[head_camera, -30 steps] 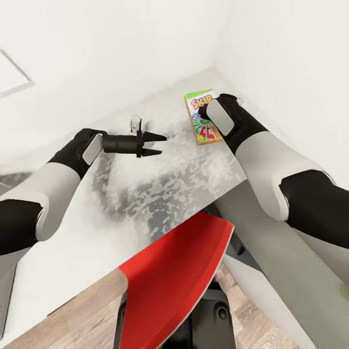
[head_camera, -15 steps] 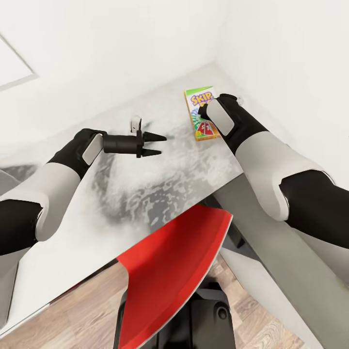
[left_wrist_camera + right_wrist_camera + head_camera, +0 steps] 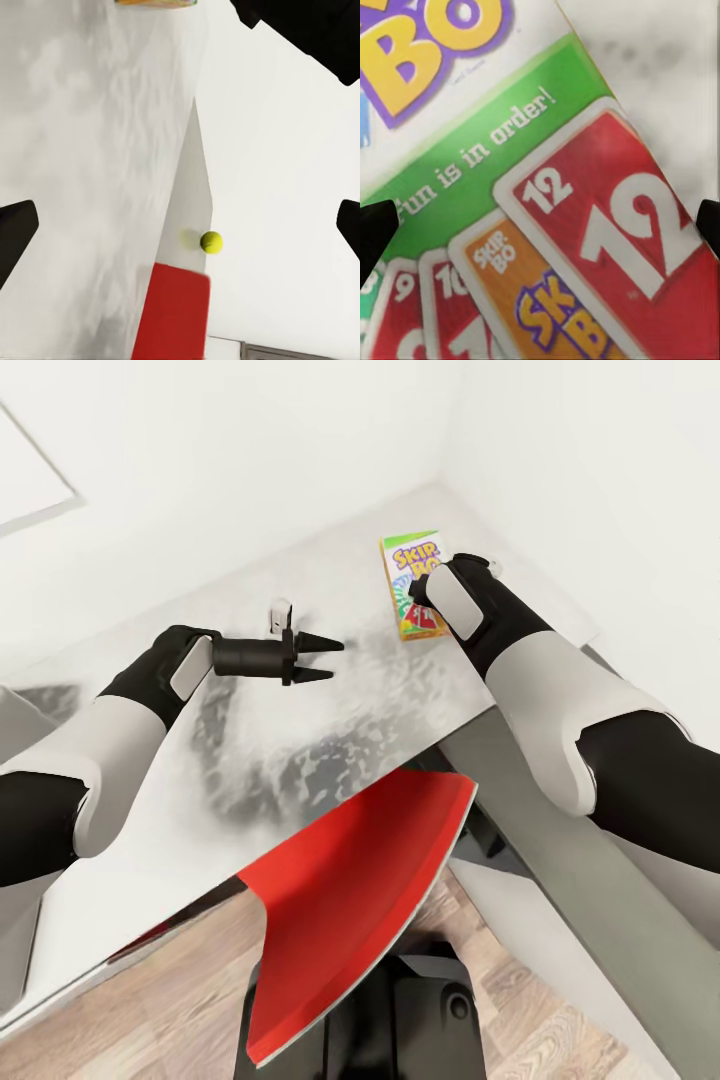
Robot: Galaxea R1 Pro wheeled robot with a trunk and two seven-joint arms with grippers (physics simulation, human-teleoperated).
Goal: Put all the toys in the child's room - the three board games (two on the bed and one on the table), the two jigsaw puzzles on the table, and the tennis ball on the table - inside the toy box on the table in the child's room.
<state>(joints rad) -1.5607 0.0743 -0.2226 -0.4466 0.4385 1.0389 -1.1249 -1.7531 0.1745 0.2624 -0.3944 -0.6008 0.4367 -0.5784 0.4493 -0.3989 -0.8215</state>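
Note:
The orange-green Skip-Bo board game lies flat on the white table near the wall corner. My right arm's wrist covers the box's right edge and hides the fingers in the head view. In the right wrist view my right gripper is open, close above the box's printed cards, one fingertip at each side. My left gripper hangs open and empty over the table's middle, left of the box. The left wrist view shows the tennis ball on a grey surface beyond the table's edge.
A red chair is tucked under the table's front edge, with wood floor below it. White walls meet in a corner behind the box. A small white fitting is part of my left gripper.
The whole picture has shifted, so the camera moved. The table and the Skip-Bo box now sit slightly higher in view. Both arms hold the same pose, grippers still open.

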